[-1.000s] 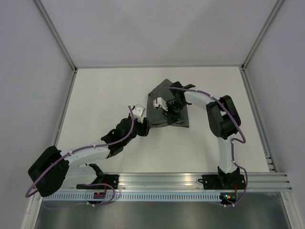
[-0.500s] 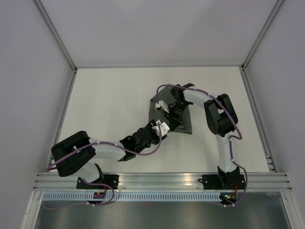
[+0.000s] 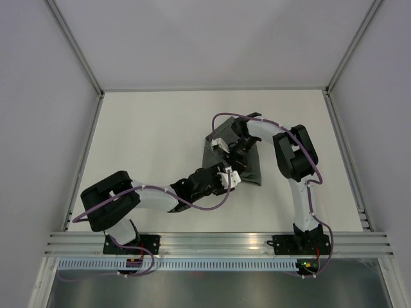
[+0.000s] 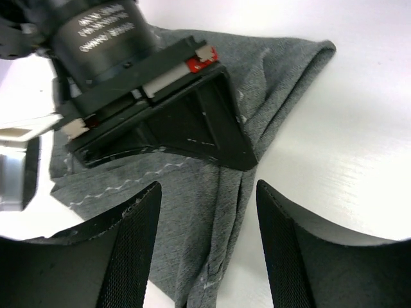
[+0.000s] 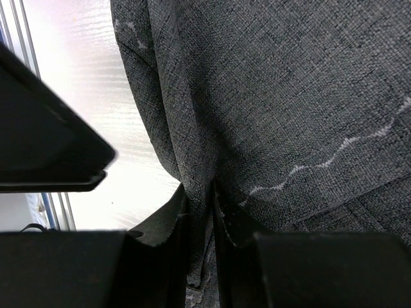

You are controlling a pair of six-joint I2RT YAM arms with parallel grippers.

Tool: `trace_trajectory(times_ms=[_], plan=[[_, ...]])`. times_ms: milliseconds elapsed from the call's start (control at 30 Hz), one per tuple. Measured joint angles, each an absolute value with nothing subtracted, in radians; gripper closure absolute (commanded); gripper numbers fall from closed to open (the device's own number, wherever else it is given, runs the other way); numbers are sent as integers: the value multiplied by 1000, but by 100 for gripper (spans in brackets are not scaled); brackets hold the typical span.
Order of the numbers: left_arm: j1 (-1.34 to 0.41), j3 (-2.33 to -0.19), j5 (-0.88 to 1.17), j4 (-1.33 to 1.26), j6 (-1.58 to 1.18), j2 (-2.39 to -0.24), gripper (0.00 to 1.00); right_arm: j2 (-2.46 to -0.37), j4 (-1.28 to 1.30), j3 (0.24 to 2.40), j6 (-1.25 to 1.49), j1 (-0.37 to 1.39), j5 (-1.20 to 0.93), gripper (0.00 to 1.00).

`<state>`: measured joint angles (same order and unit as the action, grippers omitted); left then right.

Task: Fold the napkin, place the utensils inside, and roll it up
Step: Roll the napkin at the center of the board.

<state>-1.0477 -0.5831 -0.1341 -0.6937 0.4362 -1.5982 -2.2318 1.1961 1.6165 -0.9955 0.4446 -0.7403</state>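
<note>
Starting at the left side, the left gripper lies low over the white table top, at the near edge of the large dark grey fabric napkin. Its two black fingers stand well apart, one on each side of a doubled ridge of cloth. They clamp nothing, so this gripper is released.

The napkin sits near the middle of the table, a little toward the right. It does not lie as a flat square. It is gathered into a narrow shape of several layers, and the pale stitched line runs in waves across the upper layer.

Further right, the right gripper stands on the near part of the cloth. Its fingers are clenched on a thin upright fold of the napkin, as its own wrist camera shows clearly.

Judging from this, the folding step seems to be done or almost done, because the cloth is already doubled over itself. The slender pale silvery utensils appear in no view, so it cannot be told whether they are hidden between the layers or not yet placed. The cloth looks loose and uneven, not a tight roll, so the rolling is probably unfinished.
</note>
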Motion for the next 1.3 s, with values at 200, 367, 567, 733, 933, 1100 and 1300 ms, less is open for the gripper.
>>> trace_trajectory(times_ms=[200,367,567,733,933,1100,1300], plan=[[-1056,-618,-119,-635,452,-1668,32,-2240,1216,1618,-991,442,-745,91],[-1058,-623,-124,-621,477,-1703,31,-2243,1228,1618,-991,441,-745,91],[-1068,-643,-154,-622,528,-1749,32,-2246,1236,1618,-991,441,-744,91],[-1086,-674,-178,-628,567,-1789,38,-2253,1244,1625,-991,440,-746,92],[-1100,-710,-195,-616,597,-1829,62,-2259,1252,1632,-991,434,-750,92],[-1106,-728,-204,-584,603,-1844,85,-2260,1253,1633,-991,434,-752,92],[-1111,-770,-205,-498,608,-1845,98,-2260,1254,1633,-991,429,-752,92]])
